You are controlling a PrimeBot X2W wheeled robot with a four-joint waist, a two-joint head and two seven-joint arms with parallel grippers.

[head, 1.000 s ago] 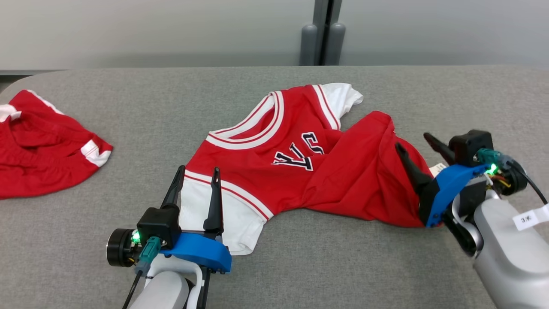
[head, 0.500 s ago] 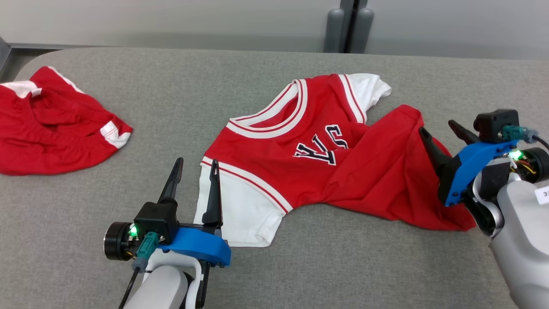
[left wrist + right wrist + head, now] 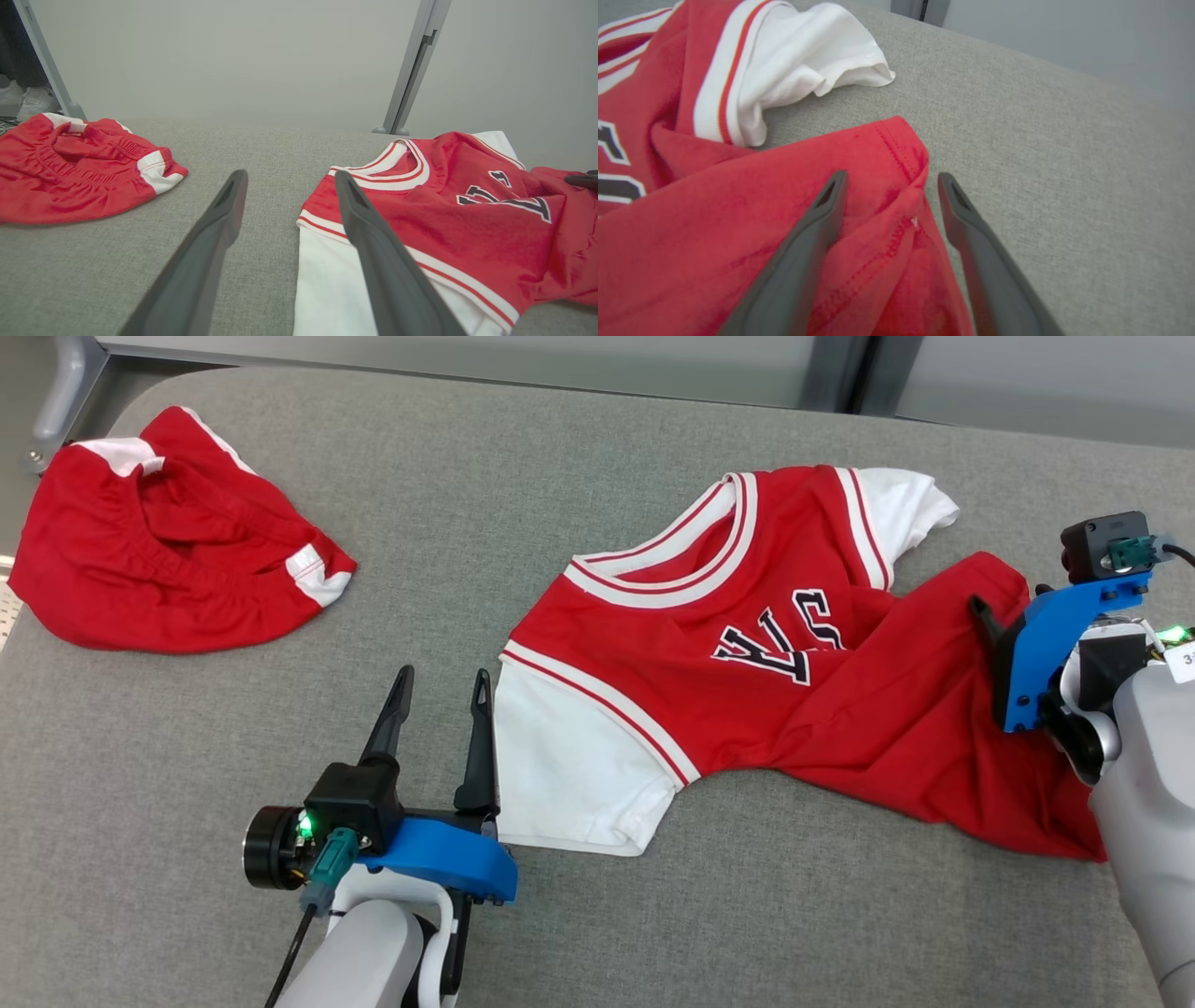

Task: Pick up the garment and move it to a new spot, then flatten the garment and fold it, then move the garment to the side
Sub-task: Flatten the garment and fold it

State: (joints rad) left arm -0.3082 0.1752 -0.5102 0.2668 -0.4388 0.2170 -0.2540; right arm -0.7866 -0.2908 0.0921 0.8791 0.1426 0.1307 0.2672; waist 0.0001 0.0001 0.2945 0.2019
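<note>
Both pairs of jaws stand wide apart and hold nothing, one pair at each end of the shirt (image 3: 747, 691).
The shirt lies crumpled on the grey table (image 3: 467, 523), with its long axis running from the robot's left to its right. The left gripper (image 3: 444, 674) is just beside the white sleeve (image 3: 569, 775), its inner finger at the sleeve's edge. The right gripper (image 3: 893, 177) is over the red hem (image 3: 896, 140), with a fold of cloth between its fingers, so I judge this arm is nearer to a grasp. The red shorts (image 3: 177, 579) lie well apart, at the far left. Compared with one second ago, the head camera has turned. The shirt keeps its shape, and the left gripper seems to have shifted off the sleeve.
</note>
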